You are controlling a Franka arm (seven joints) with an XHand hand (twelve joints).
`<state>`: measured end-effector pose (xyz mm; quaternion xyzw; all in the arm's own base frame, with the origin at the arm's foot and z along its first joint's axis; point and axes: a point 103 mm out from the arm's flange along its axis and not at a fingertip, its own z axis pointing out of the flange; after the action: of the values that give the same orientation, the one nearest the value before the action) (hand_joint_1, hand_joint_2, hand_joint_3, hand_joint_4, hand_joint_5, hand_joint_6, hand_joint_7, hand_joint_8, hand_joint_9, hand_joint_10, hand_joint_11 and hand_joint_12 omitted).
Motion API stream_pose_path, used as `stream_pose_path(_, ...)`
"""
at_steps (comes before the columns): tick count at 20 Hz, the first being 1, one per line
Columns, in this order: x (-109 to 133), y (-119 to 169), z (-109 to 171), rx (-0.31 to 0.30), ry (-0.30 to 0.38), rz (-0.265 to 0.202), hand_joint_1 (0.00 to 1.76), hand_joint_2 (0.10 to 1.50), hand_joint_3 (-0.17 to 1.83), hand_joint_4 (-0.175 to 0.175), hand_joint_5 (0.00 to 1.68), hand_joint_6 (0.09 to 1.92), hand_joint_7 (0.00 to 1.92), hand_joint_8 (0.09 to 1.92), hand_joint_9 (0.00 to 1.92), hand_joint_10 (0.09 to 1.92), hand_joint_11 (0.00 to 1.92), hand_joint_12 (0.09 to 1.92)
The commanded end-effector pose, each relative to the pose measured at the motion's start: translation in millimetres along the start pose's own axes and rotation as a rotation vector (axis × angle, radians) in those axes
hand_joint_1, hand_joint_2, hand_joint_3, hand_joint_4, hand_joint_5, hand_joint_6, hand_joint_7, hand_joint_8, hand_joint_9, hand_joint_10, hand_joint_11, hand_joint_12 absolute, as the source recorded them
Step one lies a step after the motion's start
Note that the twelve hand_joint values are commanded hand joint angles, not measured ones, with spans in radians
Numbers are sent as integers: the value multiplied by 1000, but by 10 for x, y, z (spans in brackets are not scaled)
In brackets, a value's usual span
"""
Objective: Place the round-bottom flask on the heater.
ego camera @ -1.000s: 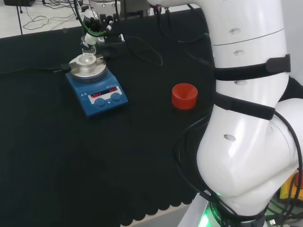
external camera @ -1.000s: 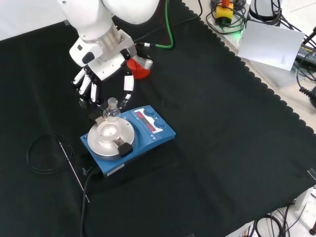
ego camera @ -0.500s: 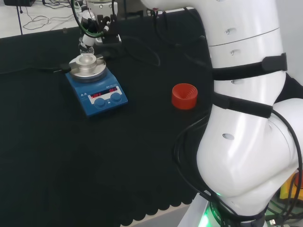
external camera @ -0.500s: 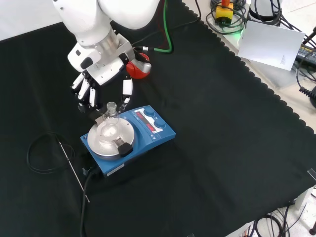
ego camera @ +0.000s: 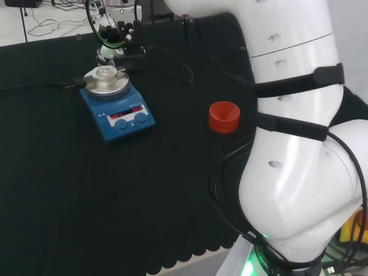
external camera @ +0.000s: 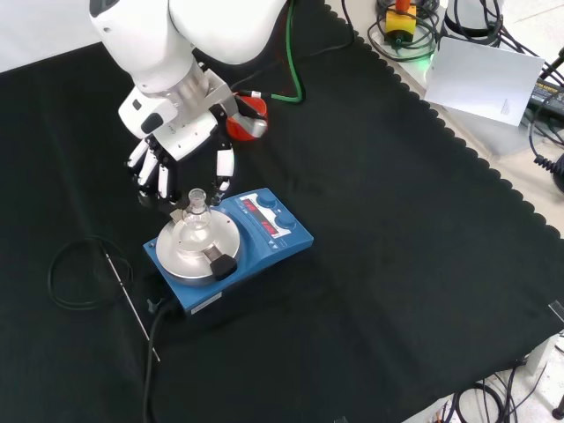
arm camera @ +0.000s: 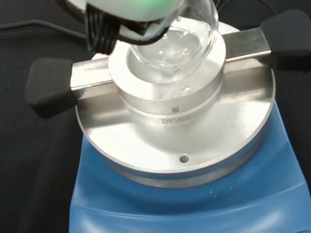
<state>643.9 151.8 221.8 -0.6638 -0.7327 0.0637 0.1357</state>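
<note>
Robot hand (external camera: 181, 150) hovers with fingers apart, just above the flask (external camera: 196, 220), which sits in the heater (external camera: 231, 247) bowl. Risk: a finger catching the neck could tip it out.

Front view: I see open cloth (external camera: 397, 264) right of heater (external camera: 264, 238); cable loop (external camera: 79, 273) and red stand (external camera: 245, 123) crowd its other sides.
</note>
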Motion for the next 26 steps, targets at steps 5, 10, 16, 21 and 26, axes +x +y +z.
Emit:
stream_pose_path(5, -54, 107, 23, 12, -7, 1, 1085, 709, 766, 97, 1065, 1082, 401, 712, 671, 611, 279, 1411)
stream_pose_path(10, -16, 104, 46, 13, -14, -1, 1085, 709, 766, 97, 1064, 1083, 400, 712, 671, 611, 280, 1411)
stream_pose_path(16, 7, 106, 71, 18, -25, -3, 1084, 709, 767, 97, 1064, 1083, 400, 713, 671, 611, 280, 1410)
stream_pose_path(21, 12, 109, 93, 22, -27, -3, 1084, 709, 767, 97, 1064, 1084, 399, 713, 671, 611, 280, 1410)
stream_pose_path(26, 22, 116, 112, 25, -32, -1, 1084, 710, 767, 97, 1063, 1084, 398, 713, 671, 611, 281, 1410)
